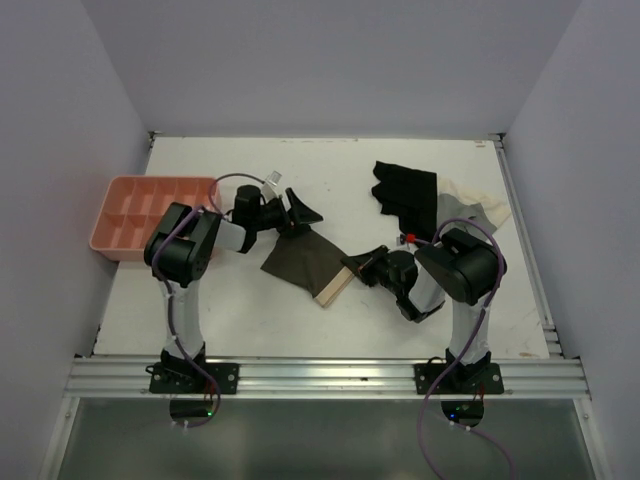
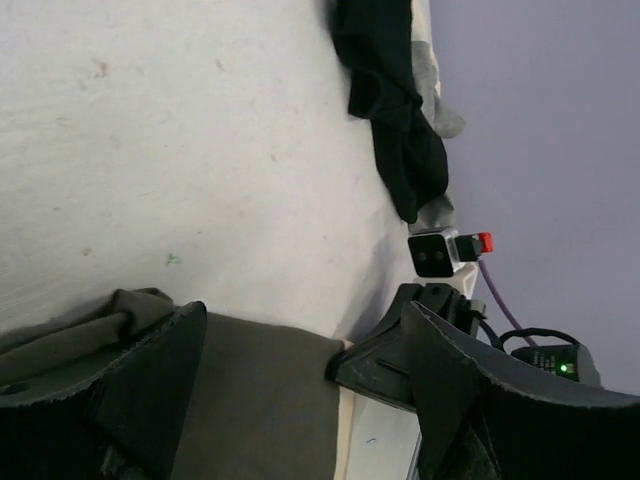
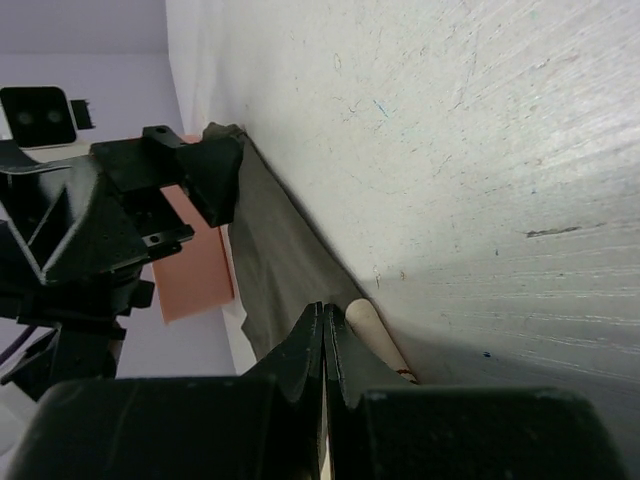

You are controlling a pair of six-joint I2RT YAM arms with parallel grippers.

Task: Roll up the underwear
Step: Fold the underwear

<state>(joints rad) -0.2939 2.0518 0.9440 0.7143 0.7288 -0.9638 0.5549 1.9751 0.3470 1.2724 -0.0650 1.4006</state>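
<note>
The dark brown underwear (image 1: 303, 262) lies flat mid-table, its pale beige waistband (image 1: 335, 287) along the near right edge. My left gripper (image 1: 299, 218) is open, its fingers straddling the garment's far left corner. In the left wrist view the fabric (image 2: 260, 400) lies between the open fingers (image 2: 150, 390) and bunches by the left one. My right gripper (image 1: 352, 265) is shut on the waistband edge. In the right wrist view its closed fingers (image 3: 324, 325) pinch the underwear (image 3: 275, 260) beside the waistband (image 3: 378, 338).
A pink compartment tray (image 1: 150, 212) stands at the left edge behind the left arm. A black garment (image 1: 405, 190) and a grey-and-cream garment (image 1: 472, 212) lie at the back right. Purple walls close in the table.
</note>
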